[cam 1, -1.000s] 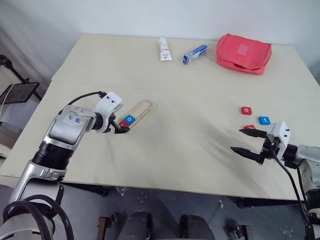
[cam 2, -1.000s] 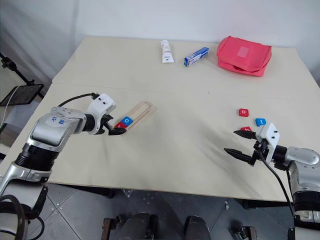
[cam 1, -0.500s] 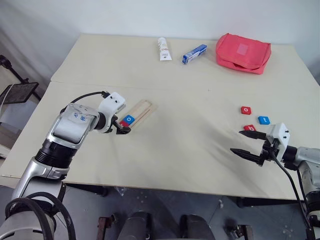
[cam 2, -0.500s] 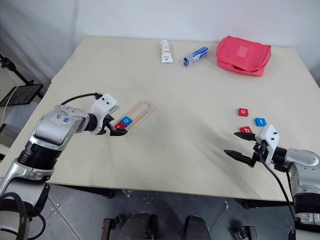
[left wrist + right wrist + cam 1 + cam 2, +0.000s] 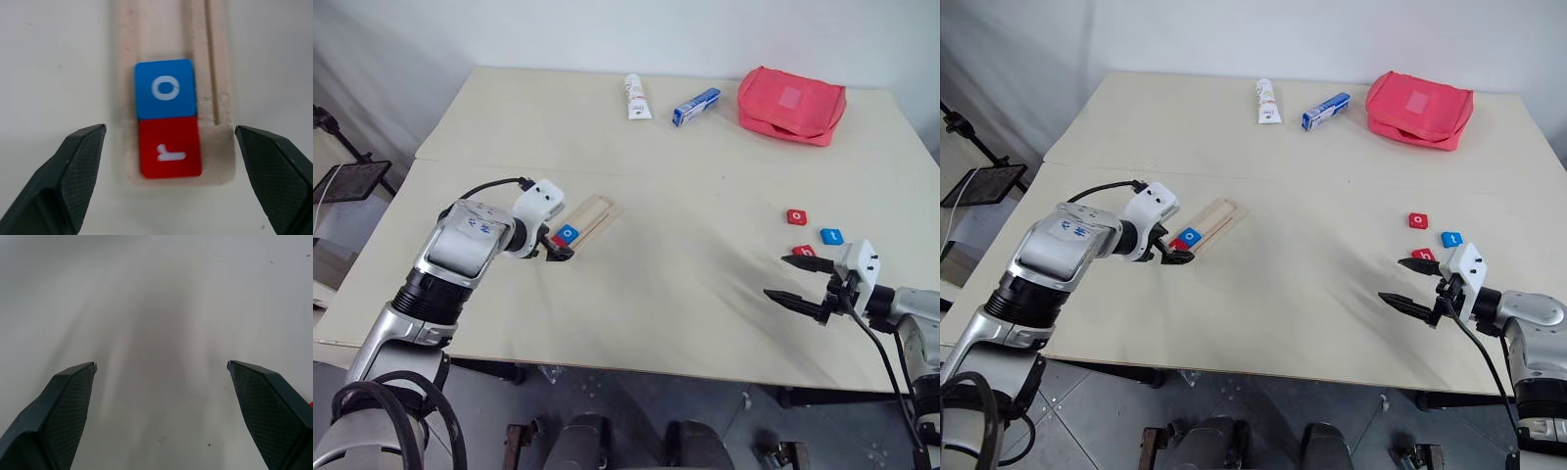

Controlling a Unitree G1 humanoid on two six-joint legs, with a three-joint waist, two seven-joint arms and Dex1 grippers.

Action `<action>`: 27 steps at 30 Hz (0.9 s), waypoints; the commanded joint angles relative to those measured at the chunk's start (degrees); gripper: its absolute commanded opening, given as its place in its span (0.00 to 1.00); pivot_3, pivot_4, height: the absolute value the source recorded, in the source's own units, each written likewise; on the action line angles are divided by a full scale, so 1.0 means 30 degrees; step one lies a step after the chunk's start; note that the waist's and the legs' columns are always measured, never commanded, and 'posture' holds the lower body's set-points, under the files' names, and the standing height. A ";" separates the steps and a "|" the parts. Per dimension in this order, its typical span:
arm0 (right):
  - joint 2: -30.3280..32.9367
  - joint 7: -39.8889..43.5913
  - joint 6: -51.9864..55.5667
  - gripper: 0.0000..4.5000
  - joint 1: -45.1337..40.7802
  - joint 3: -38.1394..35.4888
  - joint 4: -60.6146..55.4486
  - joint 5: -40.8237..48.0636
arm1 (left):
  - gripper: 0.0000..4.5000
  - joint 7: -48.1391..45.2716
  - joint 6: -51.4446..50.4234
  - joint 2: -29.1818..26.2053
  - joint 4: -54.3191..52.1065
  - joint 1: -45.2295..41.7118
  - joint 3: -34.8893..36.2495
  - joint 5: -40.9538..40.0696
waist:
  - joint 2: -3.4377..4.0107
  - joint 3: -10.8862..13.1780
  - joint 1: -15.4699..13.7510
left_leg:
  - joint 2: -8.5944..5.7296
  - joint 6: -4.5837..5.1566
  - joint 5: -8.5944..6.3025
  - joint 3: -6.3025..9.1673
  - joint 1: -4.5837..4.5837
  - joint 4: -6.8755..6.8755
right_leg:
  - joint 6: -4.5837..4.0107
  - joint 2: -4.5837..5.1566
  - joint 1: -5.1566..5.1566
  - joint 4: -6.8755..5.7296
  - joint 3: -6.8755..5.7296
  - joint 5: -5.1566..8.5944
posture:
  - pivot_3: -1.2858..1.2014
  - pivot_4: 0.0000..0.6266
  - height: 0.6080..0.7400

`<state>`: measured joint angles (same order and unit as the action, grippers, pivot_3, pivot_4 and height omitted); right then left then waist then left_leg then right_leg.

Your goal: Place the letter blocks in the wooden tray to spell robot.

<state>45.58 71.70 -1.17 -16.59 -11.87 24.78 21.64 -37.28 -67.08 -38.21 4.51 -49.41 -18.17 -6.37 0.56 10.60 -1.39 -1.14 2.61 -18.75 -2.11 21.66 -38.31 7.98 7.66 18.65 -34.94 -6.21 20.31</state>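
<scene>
**Two tiles seated in the tray, three waiting by the right arm**

A broad cream-covered table (image 5: 705, 294) carries everything. At its far edge lies a coral-red zipped fabric pouch (image 5: 791, 103), with a blue-and-white cardboard box (image 5: 695, 106) and a white squeeze tube (image 5: 635, 96) just beside each other further left.

The long, narrow pale-wood tray with a lengthwise groove (image 5: 590, 212) lies at an angle on the left half of the table. Its near end holds a red square tile with a white "r" (image 5: 170, 147), and a blue square tile with a white "o" (image 5: 166, 89) touches it directly behind.

The left gripper (image 5: 556, 254) hangs at that near end of the tray, its black fingers (image 5: 80, 161) spread wide to either side of the strip, grasping nothing.

The right gripper (image 5: 790, 278) hovers above bare cloth at the table's right, its jaws released and wide apart, nothing between them.

Near it on the cloth lie the other letter blocks: a red tile (image 5: 796, 216), a blue tile (image 5: 830, 236), and a second red tile (image 5: 803, 251) just behind the upper finger. The first two read "o" and "t".
</scene>
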 commanded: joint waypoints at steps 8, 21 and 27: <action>0.0612 -0.0144 0.0021 1.00 0.0064 -0.0684 -0.0690 0.0251 | 1.00 0.0214 -0.0560 -0.0268 -0.0219 0.0012 -0.0177 0.0371 | -0.0002 0.0001 0.0019 | -0.0001 0.0000 0.0000 -0.0004 0.0000 0.0005 | 0.0000 0.0001 0.0007 -0.0002 -0.0003 0.0000 | 0.52 0.24 1.00; 0.0589 -0.0336 -0.0148 1.00 0.0060 -0.0710 -0.0684 0.0214 | 0.76 0.0239 -0.0067 -0.0439 0.0709 0.0493 -0.0477 0.0609 | 0.0006 -0.0003 0.0026 | 0.0005 -0.0004 0.0003 -0.0018 -0.0031 -0.0018 | 0.0000 -0.0001 -0.0012 -0.0024 0.0015 0.0000 | 0.52 0.24 1.00; 0.0617 -0.0586 -0.0401 1.00 0.0264 -0.1095 -0.0799 0.0373 | 0.76 -0.1735 0.3590 -0.0368 0.0153 -0.0953 -0.2279 0.1197 | 0.0003 -0.0002 -0.0031 | 0.0008 -0.0006 0.0004 -0.0025 -0.0028 -0.0044 | 0.0000 -0.0004 -0.0015 -0.0024 0.0023 0.0000 | 0.52 0.24 1.00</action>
<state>46.15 70.13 -1.28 -16.16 -12.78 24.69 21.65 -40.39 -60.18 -39.49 5.55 -50.38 -22.59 -4.21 0.57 10.60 -1.49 -1.13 2.59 -18.74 -2.16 21.61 -38.46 7.98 7.66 18.61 -35.00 -6.15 20.31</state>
